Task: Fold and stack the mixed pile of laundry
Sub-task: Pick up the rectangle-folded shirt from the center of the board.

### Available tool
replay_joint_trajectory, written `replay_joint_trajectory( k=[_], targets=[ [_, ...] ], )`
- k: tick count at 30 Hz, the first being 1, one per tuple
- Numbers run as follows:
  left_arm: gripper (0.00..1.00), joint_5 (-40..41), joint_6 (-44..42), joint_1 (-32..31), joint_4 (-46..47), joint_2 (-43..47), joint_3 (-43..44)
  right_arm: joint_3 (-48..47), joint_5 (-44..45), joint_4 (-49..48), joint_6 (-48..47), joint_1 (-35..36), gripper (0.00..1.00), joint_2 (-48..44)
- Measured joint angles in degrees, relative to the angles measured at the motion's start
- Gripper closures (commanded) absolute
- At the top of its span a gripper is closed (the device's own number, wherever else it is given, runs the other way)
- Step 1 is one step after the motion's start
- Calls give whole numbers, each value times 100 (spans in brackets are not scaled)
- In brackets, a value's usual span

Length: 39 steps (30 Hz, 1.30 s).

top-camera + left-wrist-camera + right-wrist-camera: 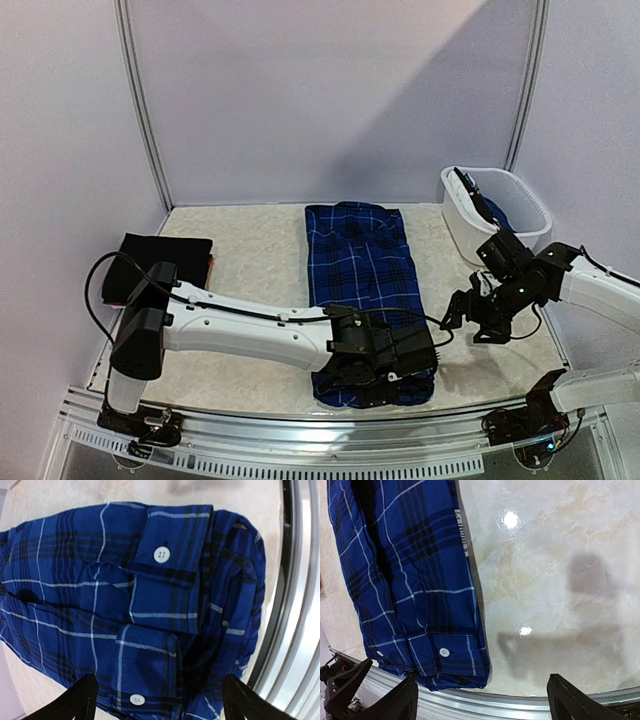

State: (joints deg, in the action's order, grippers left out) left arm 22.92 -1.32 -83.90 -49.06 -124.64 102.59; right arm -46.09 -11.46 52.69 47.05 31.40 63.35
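**Folded shirt between two spread grippers**

We recorded the blue plaid shirt (360,255) lying folded on the table (255,265). The left gripper (157,702) hung above its near end, fingers spread. The right gripper (480,702) was spread over bare tabletop beside it. A black garment (160,262) lay at far left and a white basket (497,207) at far right.

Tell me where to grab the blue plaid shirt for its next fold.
Probably its near end, at both corners, coming down from the near side: the blue plaid shirt lies flat as a long strip, and the stacked cuffs thicken that edge.

Blue plaid shirt (360,265), black garment (160,262), white basket (465,222)
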Motion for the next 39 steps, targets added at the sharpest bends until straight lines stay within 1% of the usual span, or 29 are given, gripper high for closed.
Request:
replay_joint_trajectory(
  k=[2, 3, 4, 11, 16, 29, 39],
  targets=[
    [11, 63, -131, 0, 101, -20, 0, 4, 28, 74, -2, -7, 9, -44],
    [2, 76, -199, 0, 138, -42, 0, 4, 35, 105, -4, -9, 9, -57],
    [1, 79, -260, -2, 166, -72, 0, 4, 42, 140, -7, -13, 9, -74],
    [0, 42, -496, -33, 310, -151, -236, 4, 48, 330, -92, -79, 7, -138],
    [0, 42, -529, -46, 435, -151, -444, 2, 28, 308, -107, -94, 6, -138],
    [0, -168, -675, -55, 769, -177, -638, -9, -111, 219, -243, -120, 5, 92],
    [0, 162, -728, -114, 1023, -175, -748, -37, -129, 188, -299, -120, 5, 212]
  ],
)
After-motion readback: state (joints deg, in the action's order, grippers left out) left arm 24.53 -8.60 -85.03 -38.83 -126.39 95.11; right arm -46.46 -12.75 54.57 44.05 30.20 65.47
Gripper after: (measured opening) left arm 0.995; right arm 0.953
